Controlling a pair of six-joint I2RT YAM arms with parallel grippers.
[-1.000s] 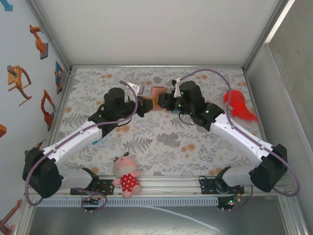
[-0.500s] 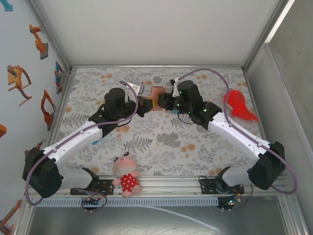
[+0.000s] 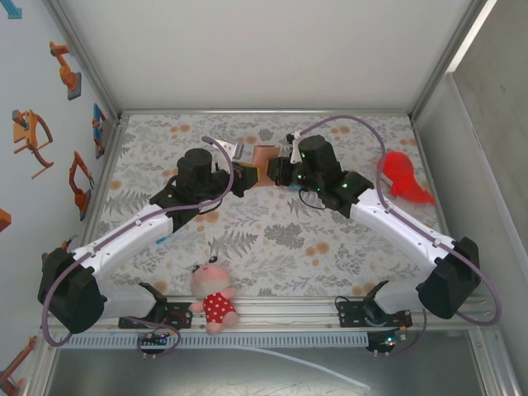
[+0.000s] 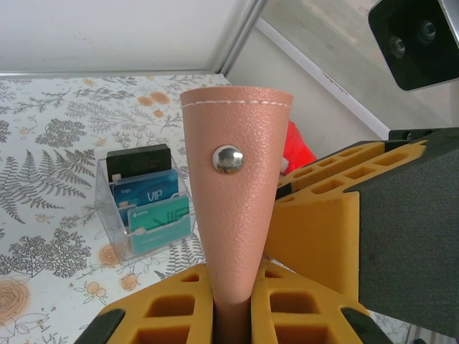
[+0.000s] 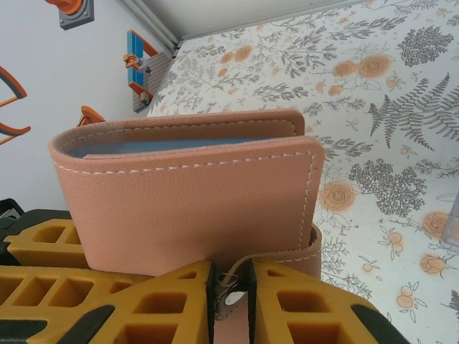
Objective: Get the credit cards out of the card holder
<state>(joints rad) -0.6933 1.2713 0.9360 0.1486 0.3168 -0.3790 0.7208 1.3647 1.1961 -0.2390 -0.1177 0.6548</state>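
Several cards [image 4: 149, 195] behind card holder [image 4: 233, 236]

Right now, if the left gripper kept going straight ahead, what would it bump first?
The left gripper grips the card holder; pushing on, it would likely meet the right gripper just beyond, though depth is unclear.

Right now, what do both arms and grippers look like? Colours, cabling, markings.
Both the left arm and right arm have white links, black joint housings and a loose purple-grey cable. Green lights glow on the right arm's black joints. Left gripper and right gripper have orange-yellow grid-patterned fingers on black backing. No readable markings.
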